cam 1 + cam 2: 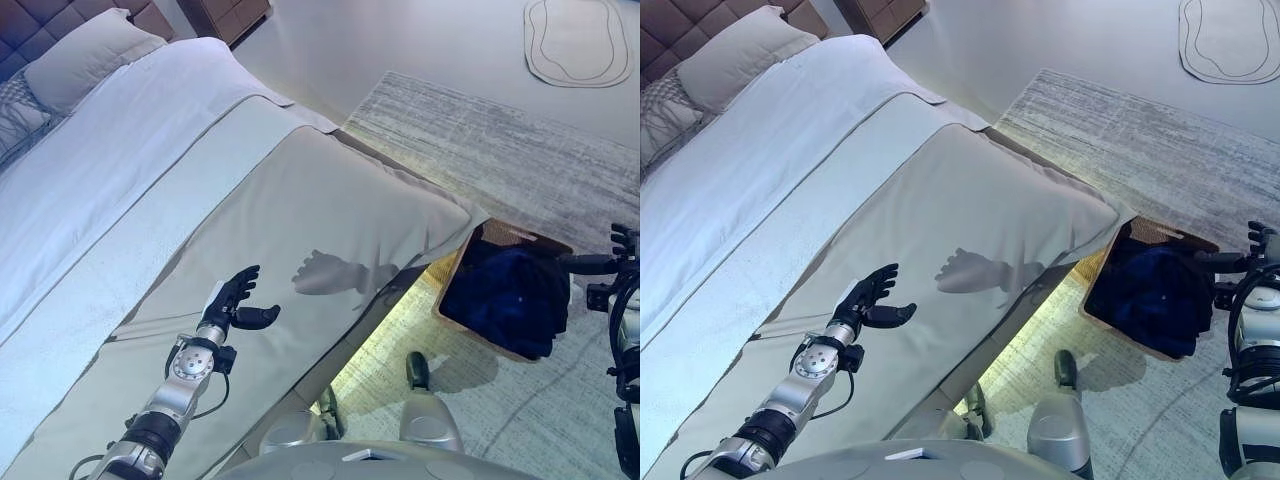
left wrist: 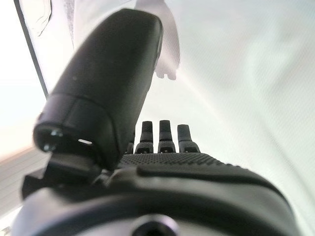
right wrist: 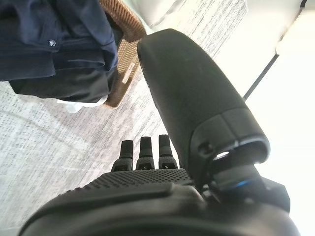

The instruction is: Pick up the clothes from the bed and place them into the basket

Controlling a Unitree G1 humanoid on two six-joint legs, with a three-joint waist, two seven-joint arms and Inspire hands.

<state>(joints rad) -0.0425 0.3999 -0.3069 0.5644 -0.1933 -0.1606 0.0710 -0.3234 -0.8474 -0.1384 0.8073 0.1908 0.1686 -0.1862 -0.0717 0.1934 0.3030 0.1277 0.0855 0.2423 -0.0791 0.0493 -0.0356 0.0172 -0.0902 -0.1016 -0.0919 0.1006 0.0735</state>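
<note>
I have the left hand out over the bed, fingers straight and spread, thumb out, holding nothing; it hangs above bare cover, so I judge it is only parked there. The right hand hangs low by the basket, over the rug, fingers straight and empty, which suits a hand done with a drop. The dark blue clothes lie piled inside the basket, a fold draped at its rim. I see no garment on the bed, so I judge the task is nearly or fully done.
</note>
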